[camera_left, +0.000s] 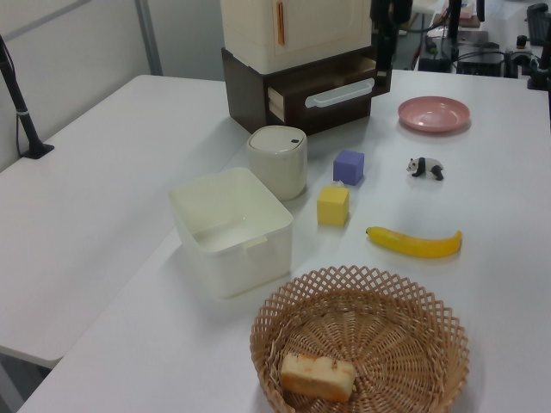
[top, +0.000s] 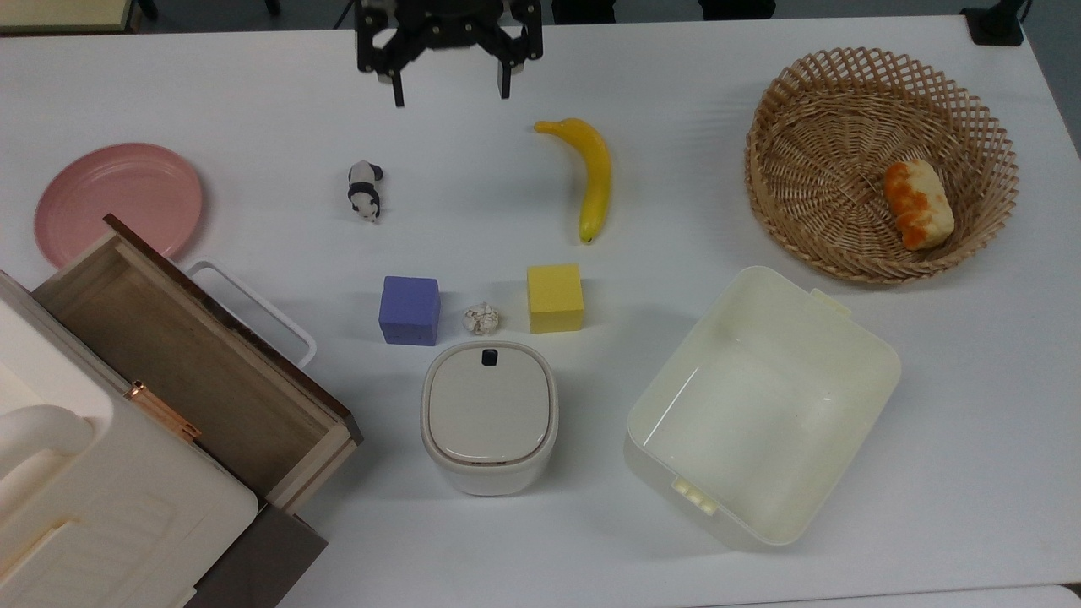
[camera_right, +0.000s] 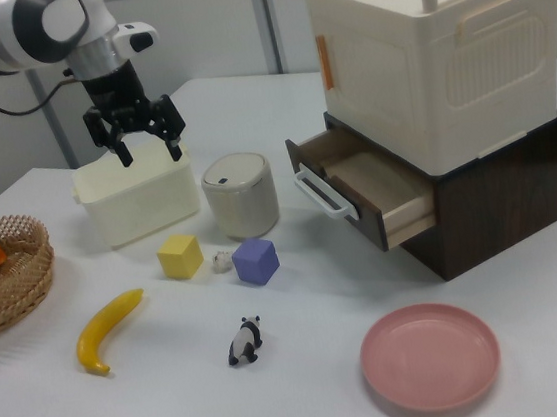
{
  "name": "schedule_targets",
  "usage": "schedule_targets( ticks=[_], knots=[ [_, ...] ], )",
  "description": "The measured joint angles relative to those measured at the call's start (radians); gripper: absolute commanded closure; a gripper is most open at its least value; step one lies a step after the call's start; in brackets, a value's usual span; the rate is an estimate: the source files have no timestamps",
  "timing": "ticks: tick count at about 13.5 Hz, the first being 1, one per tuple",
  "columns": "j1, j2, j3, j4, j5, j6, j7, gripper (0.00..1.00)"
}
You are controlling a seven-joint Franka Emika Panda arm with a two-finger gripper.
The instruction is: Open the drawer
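Drawer (top: 190,371): brown wood box with a dark front and white loop handle (top: 253,308), pulled well out of the dark base under the cream cabinet (camera_right: 436,45); inside bare. It sits at the table's (top: 718,135) corner, lower left in the top view.
Gripper (top: 448,89): black, raised above the table, well apart from the drawer; jaws spread wide, holding nothing.
Plate (top: 118,198): pink, just beside the drawer's far corner.
Panda (top: 364,189): small figure, beyond the drawer's handle, between drawer and gripper.
Purple cube (top: 410,310): near the drawer's handle.
Crumpled white scrap (top: 481,318): past the purple cube.
Yellow cube (top: 555,298): past the scrap.
Lidded pot (top: 489,416): beige, black button on top, near the drawer's front.
Banana (top: 589,176): well apart from the drawer.
Bin (top: 760,405): cream, open, farther out than the pot.
Basket (top: 878,160): wicker, farthest from the drawer, holding an orange-crusted bread piece (top: 918,205).
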Motion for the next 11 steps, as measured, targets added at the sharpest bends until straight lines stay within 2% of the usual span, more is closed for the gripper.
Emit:
schedule_targets(
  ticks=[2, 4, 5, 7, 11],
  knots=[
    [0.024, -0.015, -0.034, 0.0, 0.008, -0.031, 0.045, 0.0],
    [0.102, -0.021, -0.125, 0.0, 0.021, -0.046, 0.083, 0.0],
    [0.147, -0.025, -0.182, 0.0, 0.05, -0.047, 0.105, 0.0],
    [0.187, -0.029, -0.237, 0.0, 0.085, -0.049, 0.113, 0.0],
    [0.274, -0.038, -0.307, 0.0, 0.088, -0.117, 0.117, 0.0]
  ],
)
